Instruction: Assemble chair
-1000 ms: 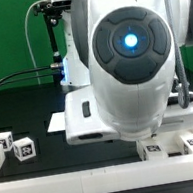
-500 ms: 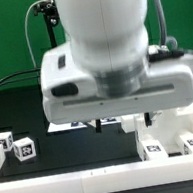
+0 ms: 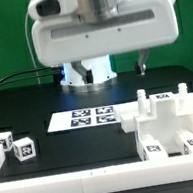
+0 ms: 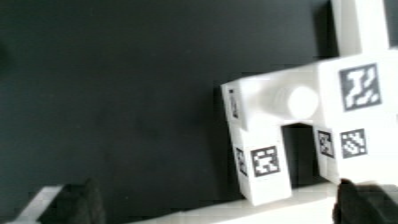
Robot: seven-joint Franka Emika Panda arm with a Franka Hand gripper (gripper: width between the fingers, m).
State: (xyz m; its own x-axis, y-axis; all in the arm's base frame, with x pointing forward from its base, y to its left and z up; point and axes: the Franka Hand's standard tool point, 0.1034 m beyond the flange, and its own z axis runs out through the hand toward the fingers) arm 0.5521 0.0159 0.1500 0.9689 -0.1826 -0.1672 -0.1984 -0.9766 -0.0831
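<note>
In the wrist view the hand [image 4: 217, 205] is spread wide and holds nothing: its two dark fingertips [image 4: 71, 206] show blurred and far apart, with the black bench [image 4: 107, 90] and parts of white pieces between them. The part-built chair [image 4: 294, 105] lies on the bench clear of both fingertips, a white blocky piece with a rounded boss on its upper face, a slot cut between two square limbs, and black-and-white tags on several faces. The marker board cannot be made out with certainty here. In the exterior view the hand hangs high above the marker board [image 3: 86, 116] and touches nothing. The chair stands just beside the marker board, on the exterior view's right of it and nearer the camera, as a stepped white block with short posts standing up from its top and two tags on its front face. Two small loose pieces [image 3: 15, 147], white cubes with tags, sit well apart from the marker board on the exterior view's left of it, close to the white rail [image 3: 67, 176] that runs in front of the board. The step in hand looks like the pause between parts: one joint made, the next piece not yet fetched. The next move probably calls for carrying the hand across to the cubes, lowering it with the jaws astride one, and closing squarely so the piece does not twist.
</note>
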